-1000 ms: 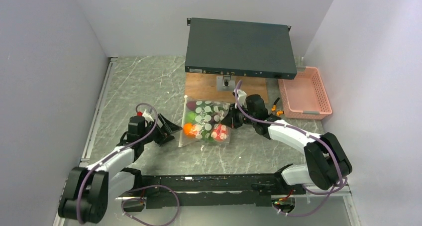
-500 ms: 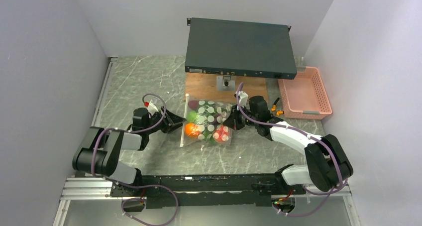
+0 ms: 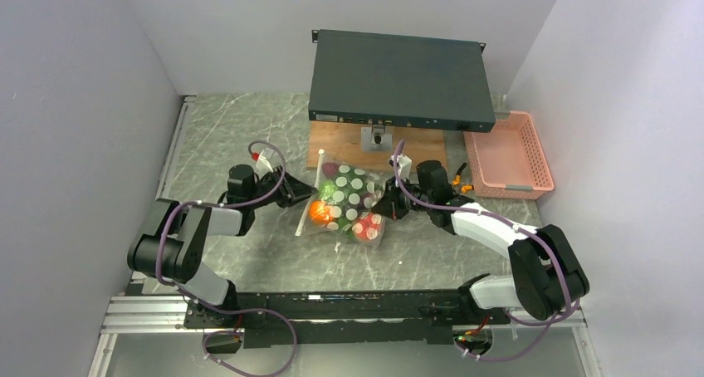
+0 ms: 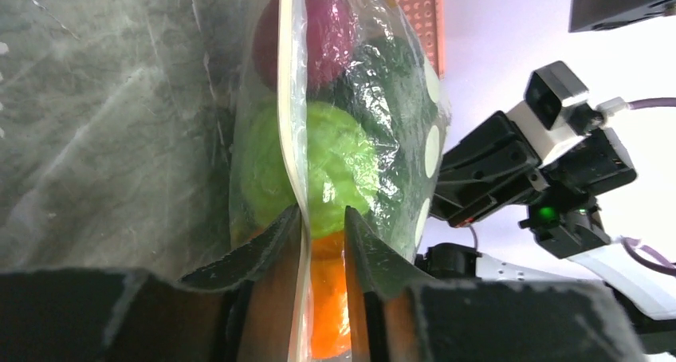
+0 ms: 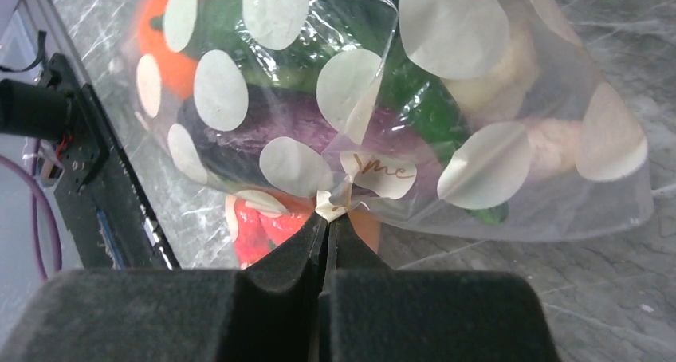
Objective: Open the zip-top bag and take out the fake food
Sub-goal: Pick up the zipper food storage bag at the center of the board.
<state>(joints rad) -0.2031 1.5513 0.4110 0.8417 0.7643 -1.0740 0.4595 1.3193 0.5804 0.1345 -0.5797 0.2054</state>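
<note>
clear dotted zip-top bag (image 3: pixel 350 201): floppy, slick
left gripper (image 4: pixel 320 215): narrow, 9 o'clock zip, clamp unclear
right gripper (image 5: pixel 328 225): pinching 3 o'clock film

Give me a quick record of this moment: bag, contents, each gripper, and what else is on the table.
bag: zip-top bag on the table, between both arms
contents: fake food inside it, orange, green, red and purple pieces
left gripper: jaws slightly apart, straddling the bag's zip edge
right gripper: shut, pinching a fold of the bag's opposite side
elsewhere: pink basket at right, dark flat box at back
</note>
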